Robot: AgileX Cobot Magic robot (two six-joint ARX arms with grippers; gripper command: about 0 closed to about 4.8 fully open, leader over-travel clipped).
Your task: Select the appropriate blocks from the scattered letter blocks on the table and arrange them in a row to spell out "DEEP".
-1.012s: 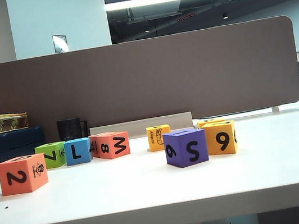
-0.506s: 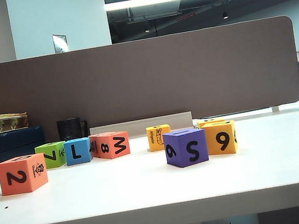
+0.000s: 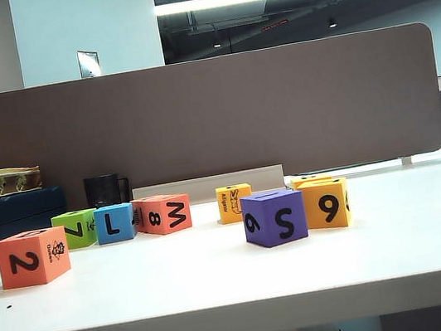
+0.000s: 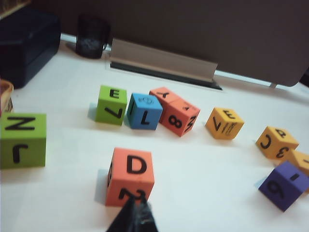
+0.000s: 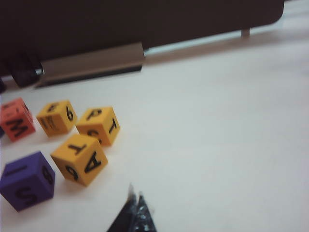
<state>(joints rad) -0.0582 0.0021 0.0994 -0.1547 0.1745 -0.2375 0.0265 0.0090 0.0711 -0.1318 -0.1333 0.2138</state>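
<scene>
No gripper shows in the exterior view. My left gripper [image 4: 136, 209] is shut and empty, its tips just in front of the red-orange block [image 4: 130, 175] [image 3: 34, 257], which has "D" on top and "2" on its near face. Farther back sit the green block [image 4: 112, 104] [image 3: 75, 229] and a yellow block [image 4: 224, 123] [image 3: 234, 203], both with "E" on top. Another yellow block [image 4: 276, 142] [image 5: 98, 125] shows "P". My right gripper [image 5: 135, 199] is shut over bare table [image 5: 217, 145], apart from every block.
A blue "L" block [image 3: 115, 223], an orange "8"/"M" block [image 3: 162, 214], a purple "6"/"S" block [image 3: 274, 217], a yellow "9"/"A" block [image 3: 324, 204] [image 5: 79, 158] and a green "N" block [image 4: 22, 139] also lie here. A brown partition [image 3: 197, 123], dark box [image 4: 26, 43] and black cup [image 3: 105, 190] stand behind.
</scene>
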